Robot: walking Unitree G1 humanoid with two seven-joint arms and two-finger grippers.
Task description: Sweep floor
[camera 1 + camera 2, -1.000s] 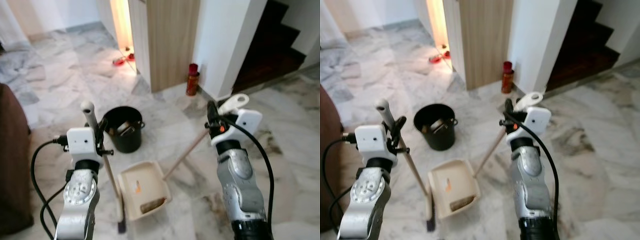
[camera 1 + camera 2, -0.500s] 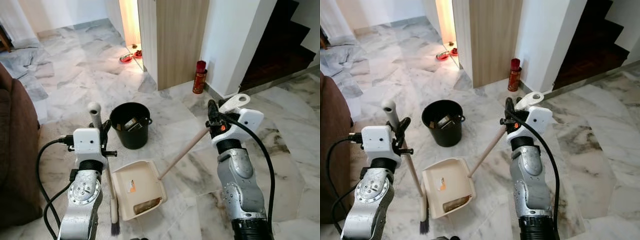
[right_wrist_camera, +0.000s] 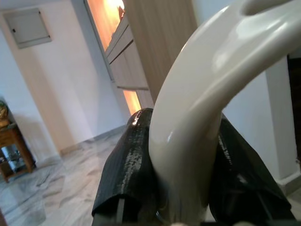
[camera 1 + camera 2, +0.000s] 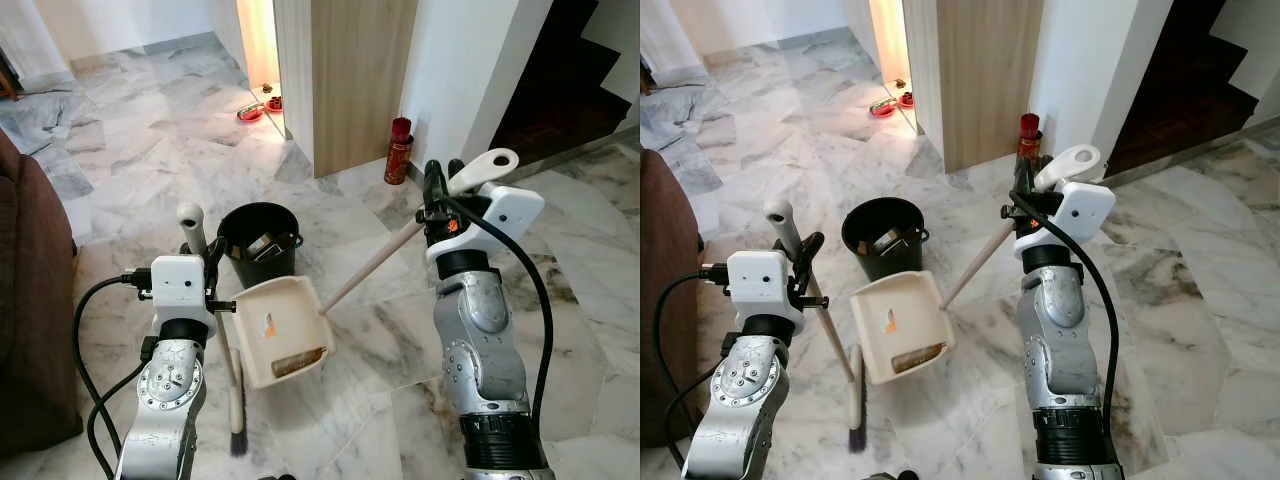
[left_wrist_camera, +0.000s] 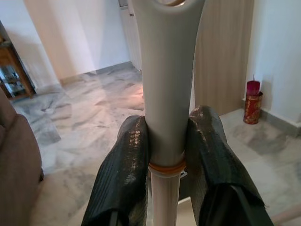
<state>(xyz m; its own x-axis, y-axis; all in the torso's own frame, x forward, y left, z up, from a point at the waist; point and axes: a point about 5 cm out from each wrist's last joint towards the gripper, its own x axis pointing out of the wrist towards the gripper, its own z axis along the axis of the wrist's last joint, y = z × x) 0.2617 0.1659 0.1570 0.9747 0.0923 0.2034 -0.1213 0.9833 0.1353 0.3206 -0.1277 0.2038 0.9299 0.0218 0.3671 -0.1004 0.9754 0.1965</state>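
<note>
My left gripper [image 4: 207, 262] is shut on the pale handle of a broom [image 4: 228, 355], whose dark bristles [image 4: 238, 441] rest on the marble floor; the left wrist view has both fingers [image 5: 123, 179] clamped on that handle. My right gripper [image 4: 440, 192] is shut on the cream grip [image 4: 486, 165] of a long wooden stick [image 4: 372, 264]. The stick carries a cream dustpan [image 4: 281, 331], held off the floor and tilted, with brown debris [image 4: 290, 363] at its low end. A black bucket [image 4: 258, 243] with rubbish in it stands just behind the pan.
A brown sofa [image 4: 28, 300] fills the left side. Behind the bucket stands a wooden panel [image 4: 360, 80] beside a lit doorway with red bowls [image 4: 256, 112] on the floor. A red can [image 4: 398, 151] sits at the white wall's foot. Dark stairs [image 4: 570, 80] rise at the right.
The right gripper has risen and lifted the dustpan off the floor, its front edge now up near the bucket. The left gripper still holds the broom. The camera has shifted slightly.
</note>
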